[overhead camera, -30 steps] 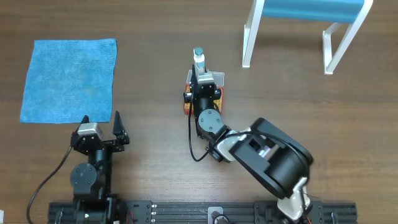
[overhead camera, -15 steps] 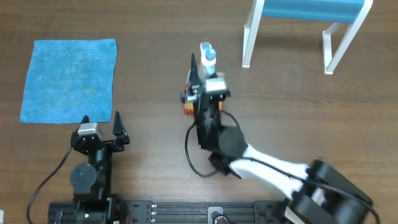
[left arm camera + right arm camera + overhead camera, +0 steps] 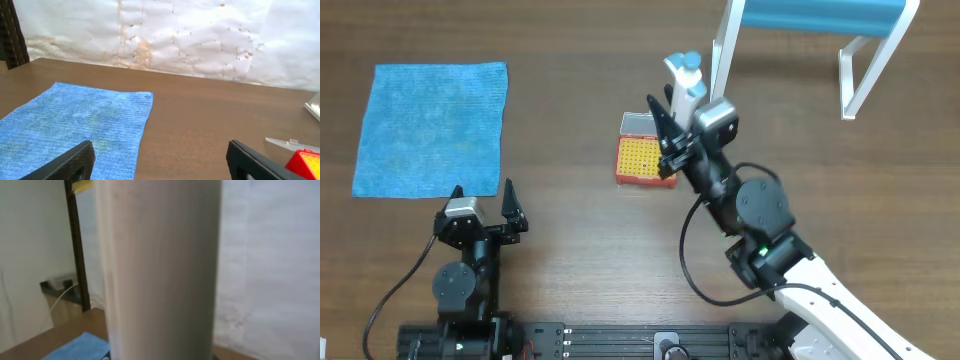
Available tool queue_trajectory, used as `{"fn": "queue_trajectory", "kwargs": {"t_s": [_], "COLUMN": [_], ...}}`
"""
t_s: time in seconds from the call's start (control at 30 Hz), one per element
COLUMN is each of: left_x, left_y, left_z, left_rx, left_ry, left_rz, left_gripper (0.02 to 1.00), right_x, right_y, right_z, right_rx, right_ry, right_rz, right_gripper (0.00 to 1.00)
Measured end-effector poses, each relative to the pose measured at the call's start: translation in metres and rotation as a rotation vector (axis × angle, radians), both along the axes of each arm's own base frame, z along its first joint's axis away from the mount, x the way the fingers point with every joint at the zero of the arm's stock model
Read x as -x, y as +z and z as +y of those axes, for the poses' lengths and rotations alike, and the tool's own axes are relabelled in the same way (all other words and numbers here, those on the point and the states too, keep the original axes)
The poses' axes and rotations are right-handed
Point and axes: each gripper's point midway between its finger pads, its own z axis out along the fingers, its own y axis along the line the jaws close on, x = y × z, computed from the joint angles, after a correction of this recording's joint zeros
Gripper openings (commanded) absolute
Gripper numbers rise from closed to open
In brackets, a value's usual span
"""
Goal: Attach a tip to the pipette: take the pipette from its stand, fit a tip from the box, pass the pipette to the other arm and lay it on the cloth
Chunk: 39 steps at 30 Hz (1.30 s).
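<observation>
Wooden table [image 3: 570, 260], upper centre: right gripper [image 3: 682, 118] clamped on pipette [image 3: 688, 78]; left gripper [image 3: 482, 196] jaws apart. Likely rigid, light, slick; you grip mid-barrel, not the tip end.

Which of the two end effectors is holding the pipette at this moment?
The right end effector: it is shut on the pipette, while the left end effector is open and empty near the blue cloth.
</observation>
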Motion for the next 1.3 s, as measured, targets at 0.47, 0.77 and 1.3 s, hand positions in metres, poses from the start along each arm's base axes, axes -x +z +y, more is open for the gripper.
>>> {"fn": "queue_trajectory", "kwargs": {"t_s": [0.47, 0.77, 1.3], "left_x": [0.000, 0.000, 0.031], "left_y": [0.000, 0.000, 0.088], "left_z": [0.000, -0.001, -0.107], "left_rx": [0.000, 0.001, 0.884], "left_ry": [0.000, -0.006, -0.688], "left_rz": [0.000, 0.000, -0.091], "left_gripper": [0.851, 0.851, 0.882], "right_x": [0.025, 0.031, 0.042], "right_y": [-0.052, -0.054, -0.065], "right_z": [0.031, 0.034, 0.041], "right_rx": [0.152, 0.205, 0.225], "right_ry": [0.360, 0.390, 0.468], "right_rz": [0.151, 0.108, 0.147], "right_gripper": [0.073, 0.071, 0.073]}}
